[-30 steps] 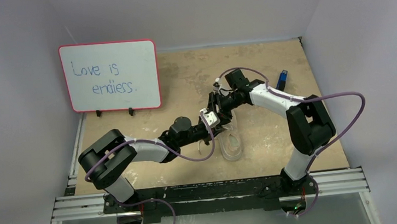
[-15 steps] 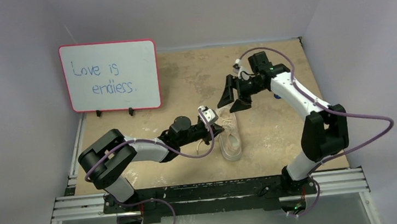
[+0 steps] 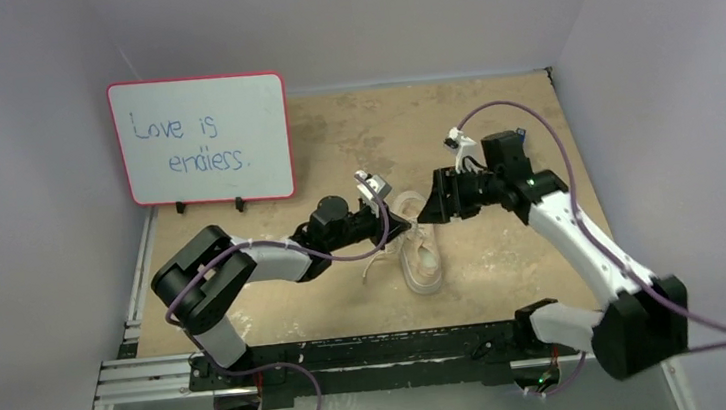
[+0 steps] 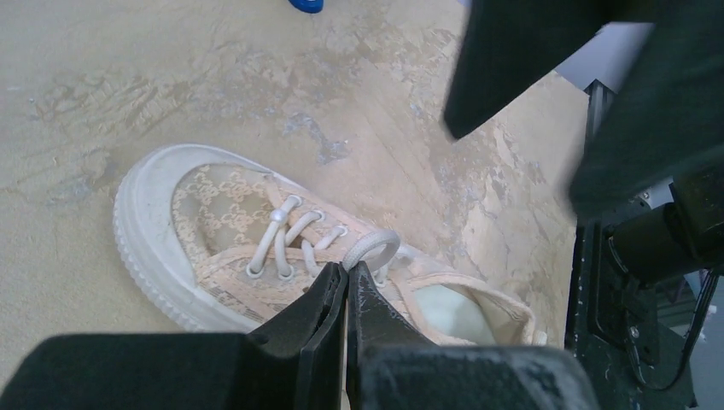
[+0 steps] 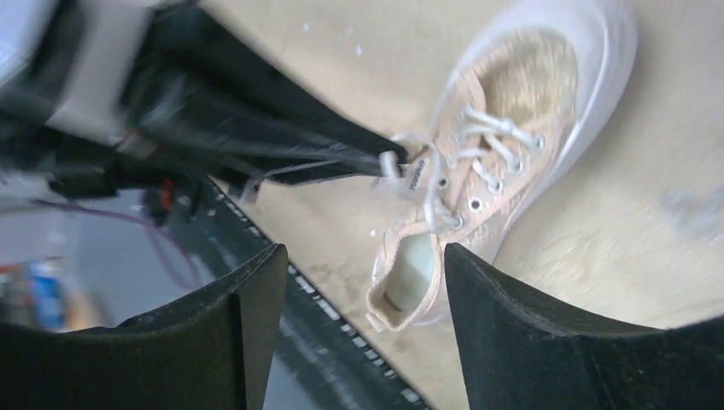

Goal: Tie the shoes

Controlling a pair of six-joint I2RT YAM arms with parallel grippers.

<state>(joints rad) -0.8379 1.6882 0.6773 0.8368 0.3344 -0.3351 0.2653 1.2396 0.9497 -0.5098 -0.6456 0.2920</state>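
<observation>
Plainly you were early in the knot: the sneaker (image 3: 422, 258) lay untied near the middle of the table (image 3: 493, 132), toe toward the far edge. Your left arm (image 3: 274, 264) stretched low from the near-left corner, the left gripper (image 4: 346, 275) pinched tight on a white lace loop (image 4: 371, 248). Your right gripper (image 3: 427, 204) hovered with its fingers spread wide beside the heel end; next it probably needed to take the free lace (image 3: 373, 267).

Worn tan table (image 3: 352, 131): sneaker (image 3: 423, 257), propped whiteboard (image 3: 200, 140).
</observation>
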